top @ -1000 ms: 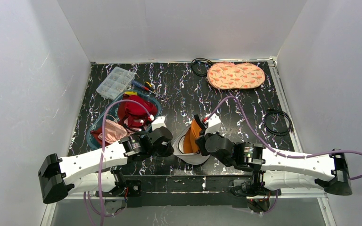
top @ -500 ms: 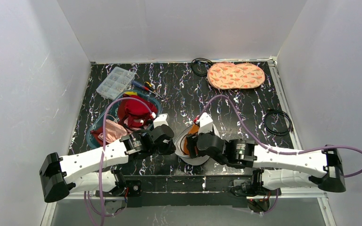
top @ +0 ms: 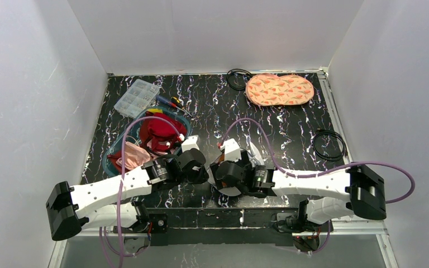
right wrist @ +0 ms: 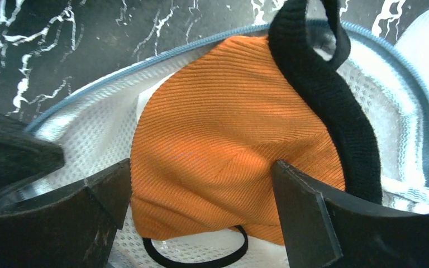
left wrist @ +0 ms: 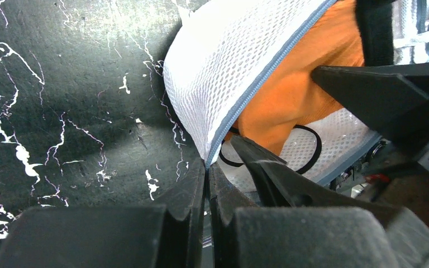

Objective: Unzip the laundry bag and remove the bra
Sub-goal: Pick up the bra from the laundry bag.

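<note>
A small white mesh laundry bag point(top: 230, 191) with blue-grey zipper trim lies on the black white-veined surface point(top: 290, 128) near its front edge, between the two arms and largely covered by them in the top view. Its rim is parted, and an orange ribbed bra point(right wrist: 223, 139) sits inside, resting against the mesh wall.

The left pincer point(left wrist: 208, 167) is clamped tight on the bag's edge – the zipper trim runs straight down into its closed tips.

The right pincer point(right wrist: 201, 178) stands wide, reaching into the opening with one finger on each side of the orange cup; whether the fingers press the fabric I cannot tell. A broad black strap point(right wrist: 324, 100) curves over the cup's far side, and a thin black elastic loop point(right wrist: 195, 259) lies on the mesh beneath it.

To the left of the bag sits a teal basin point(top: 108, 163) holding red and pink garments – well apart at the back lie a clear compartment box point(top: 137, 96) and an oval peach patterned cloth point(top: 279, 89).
</note>
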You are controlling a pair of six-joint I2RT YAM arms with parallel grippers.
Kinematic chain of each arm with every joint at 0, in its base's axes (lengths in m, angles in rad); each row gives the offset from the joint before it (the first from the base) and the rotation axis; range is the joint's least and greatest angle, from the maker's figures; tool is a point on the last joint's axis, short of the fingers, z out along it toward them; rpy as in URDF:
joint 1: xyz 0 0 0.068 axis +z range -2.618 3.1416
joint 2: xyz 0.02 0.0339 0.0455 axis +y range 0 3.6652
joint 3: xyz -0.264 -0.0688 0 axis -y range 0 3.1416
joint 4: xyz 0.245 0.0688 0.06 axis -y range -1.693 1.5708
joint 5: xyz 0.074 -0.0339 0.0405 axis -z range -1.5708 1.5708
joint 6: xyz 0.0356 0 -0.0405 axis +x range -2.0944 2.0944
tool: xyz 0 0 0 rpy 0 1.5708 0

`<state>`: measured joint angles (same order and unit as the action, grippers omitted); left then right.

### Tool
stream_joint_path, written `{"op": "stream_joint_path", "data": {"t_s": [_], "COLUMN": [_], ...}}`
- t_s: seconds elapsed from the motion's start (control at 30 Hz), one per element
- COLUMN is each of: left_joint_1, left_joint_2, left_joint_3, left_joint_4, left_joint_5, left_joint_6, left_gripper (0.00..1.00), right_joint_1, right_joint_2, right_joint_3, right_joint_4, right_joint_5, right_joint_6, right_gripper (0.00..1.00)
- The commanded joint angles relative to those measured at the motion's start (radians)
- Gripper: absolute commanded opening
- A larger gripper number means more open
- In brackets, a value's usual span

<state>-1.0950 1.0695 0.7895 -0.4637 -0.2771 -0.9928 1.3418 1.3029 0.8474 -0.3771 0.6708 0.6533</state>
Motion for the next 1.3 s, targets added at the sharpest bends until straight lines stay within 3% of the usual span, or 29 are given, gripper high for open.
{"op": "stream_joint_path", "data": {"t_s": [0.0, 0.2, 0.3, 0.6, 0.8, 0.87, 1.27], "left_joint_1": [0.000, 0.001, 0.001, 0.001, 0.001, 0.000, 0.001], "left_joint_2": [-0.017, -0.021, -0.036, -0.043, -0.042, -0.042, -0.016], "left_joint_3": [-0.025, -0.038, -0.049, -0.064, -0.068, -0.069, -0.026], "left_joint_4": [0.010, 0.022, 0.020, 0.023, 0.026, 0.026, -0.005], "left_joint_5": [-0.004, 0.006, 0.003, -0.002, 0.001, 0.000, -0.025], "left_joint_6": [-0.009, -0.012, -0.012, -0.017, -0.019, -0.021, -0.002], "left_gripper": [0.00, 0.00, 0.00, 0.00, 0.00, 0.00, 0.00], "right_joint_1": [-0.009, -0.021, -0.030, -0.038, -0.039, -0.040, -0.041], "right_joint_2": [0.036, 0.123, 0.138, 0.107, 0.012, -0.032, -0.384], "right_joint_3": [-0.042, -0.061, -0.083, -0.137, -0.159, -0.162, -0.217], "right_joint_4": [0.081, 0.110, 0.124, 0.142, 0.104, 0.095, 0.239], "right_joint_5": [0.021, 0.078, 0.085, 0.054, 0.049, 0.044, -0.230], "right_joint_6": [0.068, 0.121, 0.128, 0.129, 0.123, 0.115, -0.100], "right_gripper": [0.99, 0.99, 0.93, 0.39, 0.15, 0.01, 0.01]}}
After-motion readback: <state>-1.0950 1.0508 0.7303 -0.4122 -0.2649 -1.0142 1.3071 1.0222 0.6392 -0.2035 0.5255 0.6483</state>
